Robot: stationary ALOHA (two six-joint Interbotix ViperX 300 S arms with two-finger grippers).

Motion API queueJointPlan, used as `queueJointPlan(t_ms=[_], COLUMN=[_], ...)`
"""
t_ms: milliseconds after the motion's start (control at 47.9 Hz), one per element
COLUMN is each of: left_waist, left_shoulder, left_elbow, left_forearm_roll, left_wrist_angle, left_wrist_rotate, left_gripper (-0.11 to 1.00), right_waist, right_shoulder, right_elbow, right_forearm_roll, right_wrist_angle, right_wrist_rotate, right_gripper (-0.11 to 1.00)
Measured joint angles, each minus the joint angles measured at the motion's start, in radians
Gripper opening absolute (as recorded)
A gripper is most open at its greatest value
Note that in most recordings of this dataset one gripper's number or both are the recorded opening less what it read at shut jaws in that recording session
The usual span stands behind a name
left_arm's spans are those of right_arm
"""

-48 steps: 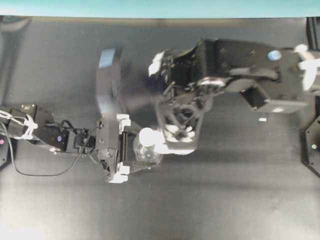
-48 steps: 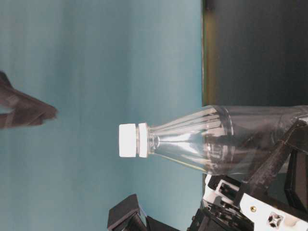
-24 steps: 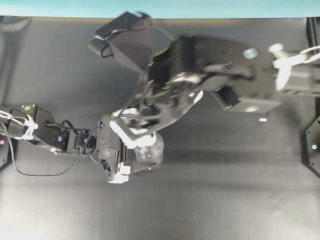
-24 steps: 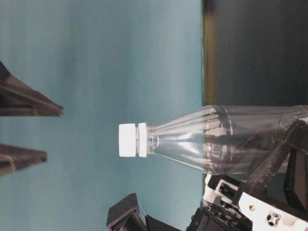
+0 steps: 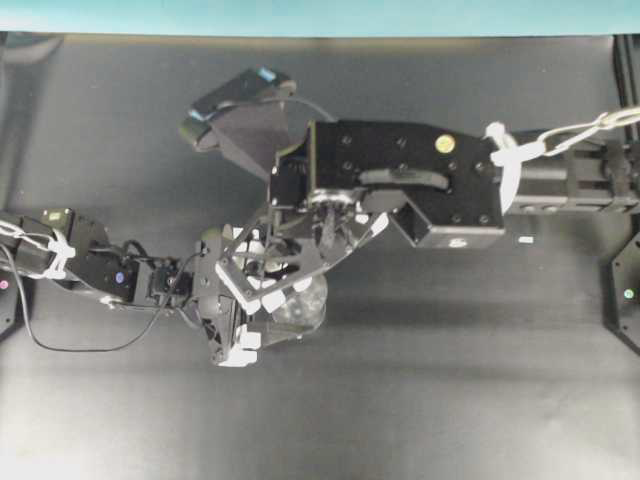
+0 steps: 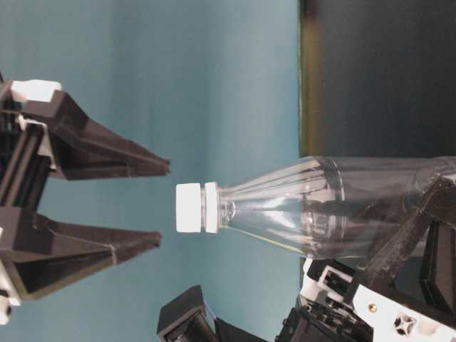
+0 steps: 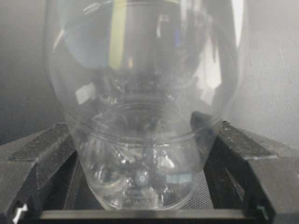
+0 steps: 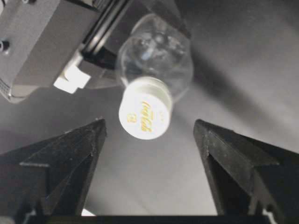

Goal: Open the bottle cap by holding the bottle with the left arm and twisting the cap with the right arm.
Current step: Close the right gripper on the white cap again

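You are looking at the bottle (image 6: 335,206), a clear plastic one, standing upright on the dark worktop (image 5: 450,400). All places here are given from this bottle.

The left arm (image 5: 110,275) is reaching in from the left side of the overhead view. Its jaws are standing wide, and the left gripper (image 7: 140,186) is holding the lower round body of the bottle between them. In the left wrist view the two black fingers (image 7: 37,163) are pressing against the clear wall on both sides, near the bottom of the bottle.

The white cap (image 8: 145,108) is sitting on the neck of the bottle, with small yellow writing on its top. In the table-level view, which is lying on its side, the cap (image 6: 189,207) is pointing toward the right gripper (image 6: 160,203).

The right arm (image 5: 420,180) is coming from the right side of the overhead view and is hanging above the bottle, pointing down at it. Its jaws are spread wide and are holding nothing. In the right wrist view the cap is showing between the two dark fingers (image 8: 65,158), a little nearer to the left one, and is touching neither of them. In the table-level view the fingertips are stopping just short of the top of the cap, one on each side of its line.

A small white tape mark (image 5: 525,240) is lying on the worktop well to the right of the bottle.
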Motion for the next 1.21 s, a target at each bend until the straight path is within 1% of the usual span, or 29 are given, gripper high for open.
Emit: queueJointPlan(t_ms=[167, 271, 375, 417, 542, 563, 793, 855, 980, 1210], left_waist=[0.0, 0.0, -0.002, -0.002, 0.0, 0.0, 0.0, 0.0, 0.0, -0.002], left_shoulder=[0.0, 0.0, 0.0, 0.0, -0.002, -0.002, 0.0, 0.0, -0.002, -0.002], left_elbow=[0.0, 0.0, 0.0, 0.0, 0.0, -0.002, 0.0, 0.0, 0.0, 0.0], left_forearm_roll=[0.0, 0.0, 0.0, 0.0, 0.0, 0.0, 0.0, 0.0, 0.0, 0.0], left_wrist_angle=[0.0, -0.002, -0.002, 0.0, -0.002, 0.0, -0.002, -0.002, -0.002, -0.002], left_wrist_rotate=[0.002, 0.0, 0.0, 0.0, 0.0, 0.0, 0.0, 0.0, 0.0, 0.0], left_gripper=[0.83, 0.83, 0.83, 0.83, 0.83, 0.83, 0.83, 0.83, 0.83, 0.83], right_waist=[0.003, 0.003, 0.003, 0.003, 0.003, 0.003, 0.003, 0.005, 0.003, 0.005], right_shoulder=[0.002, 0.002, 0.002, 0.002, 0.002, 0.002, 0.002, 0.0, 0.0, 0.0], right_elbow=[0.035, 0.054, 0.067, 0.071, 0.075, 0.075, 0.075, 0.075, 0.075, 0.075], right_forearm_roll=[0.012, 0.009, 0.012, 0.012, 0.012, 0.012, 0.012, 0.009, 0.008, 0.008], right_wrist_angle=[-0.044, -0.049, -0.055, -0.054, -0.057, -0.057, -0.064, -0.064, -0.064, -0.06], right_wrist_rotate=[0.0, 0.0, 0.0, 0.0, 0.0, 0.0, -0.002, -0.012, -0.081, -0.348], right_gripper=[0.73, 0.72, 0.67, 0.62, 0.39, 0.37, 0.37, 0.37, 0.37, 0.37])
